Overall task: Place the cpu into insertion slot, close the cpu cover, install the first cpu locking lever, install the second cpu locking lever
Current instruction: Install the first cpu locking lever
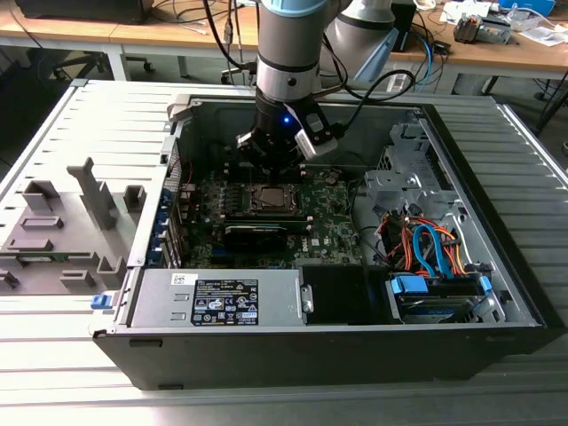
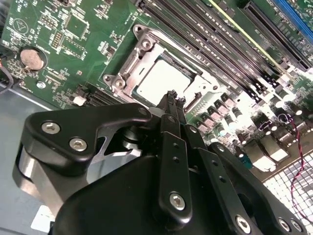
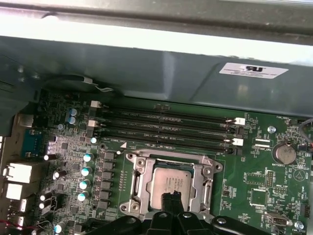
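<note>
- case (image 1: 524, 302): white label (image 1: 222, 300) on the supply, white sticker (image 3: 252, 70) on the wall; print left unread
- gripper (image 2: 174, 98): fingers pressed together, nothing seen between them; tips just over the slot (image 3: 138, 166) edge
- cover (image 2: 126, 73) seems down over the cpu (image 3: 168, 182), which sits in the slot; a locking step looks in hand, I judge; it wants fine aim

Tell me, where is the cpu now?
The cpu sits in the insertion slot on the green board, near the exterior view's middle, right beneath the gripper.
</note>
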Controlling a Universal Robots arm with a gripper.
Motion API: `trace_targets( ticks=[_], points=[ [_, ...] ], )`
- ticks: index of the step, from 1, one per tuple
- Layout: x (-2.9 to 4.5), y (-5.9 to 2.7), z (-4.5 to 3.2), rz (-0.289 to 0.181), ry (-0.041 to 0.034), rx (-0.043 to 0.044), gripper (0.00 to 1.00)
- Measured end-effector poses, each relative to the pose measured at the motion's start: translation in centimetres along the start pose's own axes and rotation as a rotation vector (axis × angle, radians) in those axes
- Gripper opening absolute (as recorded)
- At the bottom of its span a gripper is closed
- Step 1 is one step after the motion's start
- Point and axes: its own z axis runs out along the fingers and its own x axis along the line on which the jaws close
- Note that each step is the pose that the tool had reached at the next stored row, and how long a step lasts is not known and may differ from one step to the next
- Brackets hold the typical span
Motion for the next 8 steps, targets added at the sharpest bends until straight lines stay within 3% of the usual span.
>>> trace_targets(
  ticks=[8],
  points=[
    [1.12,0.13,0.04,0.004,-0.0007,-0.0001,0.11]
  ],
)
